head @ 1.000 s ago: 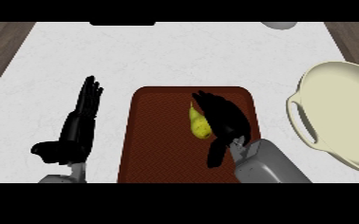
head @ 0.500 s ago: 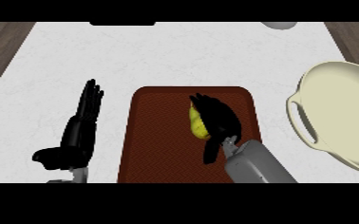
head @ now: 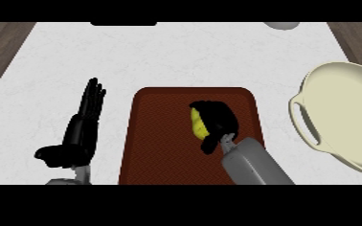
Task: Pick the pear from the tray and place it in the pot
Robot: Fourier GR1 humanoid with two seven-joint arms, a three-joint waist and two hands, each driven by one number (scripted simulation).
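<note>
Fingers (head: pixel 214 109) of the right hand (head: pixel 219 122) curl round the pear (head: pixel 198 125), which we see at the middle of the tray (head: pixel 152 143). The pot (head: pixel 339 119) stands just right of the tray on the desk (head: pixel 176 52). The left hand (head: pixel 81 129) rests left of the tray, its fingers straight and pressed together.

The right hand's (head: pixel 220 118) curled fingers hid most of the pear (head: pixel 197 125). Only a yellow strip showed at its left, and whether it touched the tray (head: pixel 155 139) could not be told. The tray's near edge was cut off. The pot (head: pixel 338 115), at the right edge of the counter (head: pixel 176 57), ran out of view. At the far edge, a dark shape (head: pixel 124 23) and a grey round thing (head: pixel 282 25) were cut off and unidentifiable.
</note>
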